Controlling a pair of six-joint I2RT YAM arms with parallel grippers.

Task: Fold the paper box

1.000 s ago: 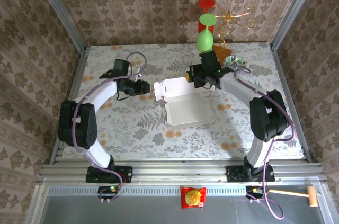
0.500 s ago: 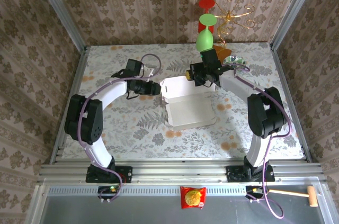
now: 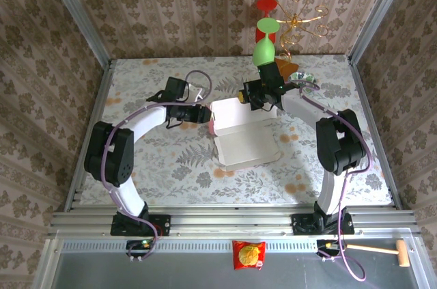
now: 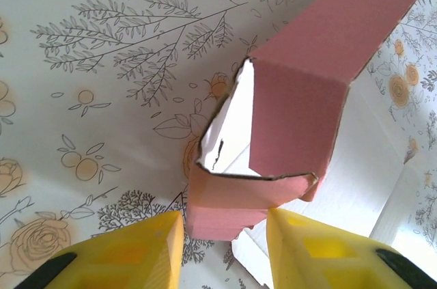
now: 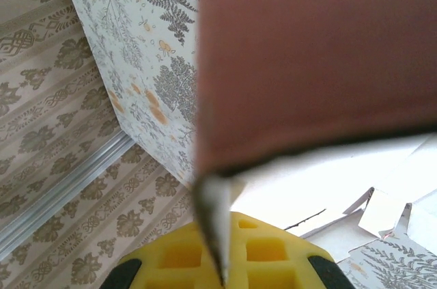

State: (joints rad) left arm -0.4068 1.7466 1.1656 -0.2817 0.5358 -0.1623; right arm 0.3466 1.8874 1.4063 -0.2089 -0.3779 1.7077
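The paper box [image 3: 246,147] lies at the table's middle, its whitish tray open upward and its lid panel [image 3: 240,111] standing along the far side. My right gripper [image 3: 261,101] is shut on that lid's thin upper edge [image 5: 217,234], with the pink outer face [image 5: 314,50] right in front of the camera. My left gripper [image 3: 207,115] is at the lid's left end. In the left wrist view its yellow fingers [image 4: 147,248] stand apart, and the bent pink end flap [image 4: 232,210] sits between them below the pink panel [image 4: 307,50].
A green balloon-like ornament [image 3: 263,50] with a red piece and gold wire stands at the far edge, beside a shiny object [image 3: 300,78]. On the ledge in front of the rail lie an orange snack packet [image 3: 248,255] and a wooden mallet [image 3: 390,251]. Patterned walls close the table in.
My left gripper has moved right, up to the box's left end. The side flap that stuck out leftward is now bent in against the box. The right gripper has hardly moved.
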